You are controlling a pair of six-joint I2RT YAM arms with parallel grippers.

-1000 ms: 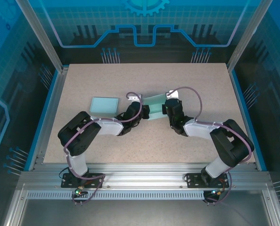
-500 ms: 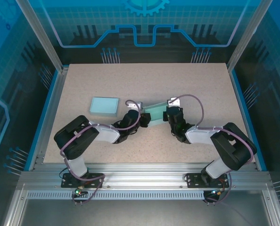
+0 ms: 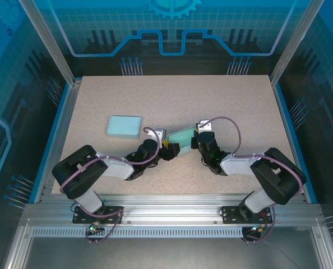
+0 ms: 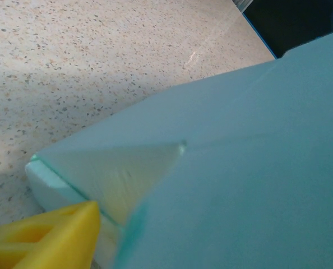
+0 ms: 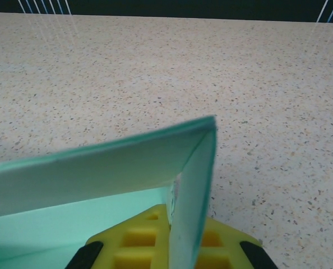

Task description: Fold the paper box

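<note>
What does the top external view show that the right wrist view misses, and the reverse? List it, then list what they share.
Top external: both arms, with the left gripper and right gripper at opposite ends of the paper box, plus a flat blue piece lying apart to the left. Right wrist: close up, one box wall standing on edge between the yellow jaws, meeting a second wall at a sharp corner. Both: the box and the speckled table.
</note>
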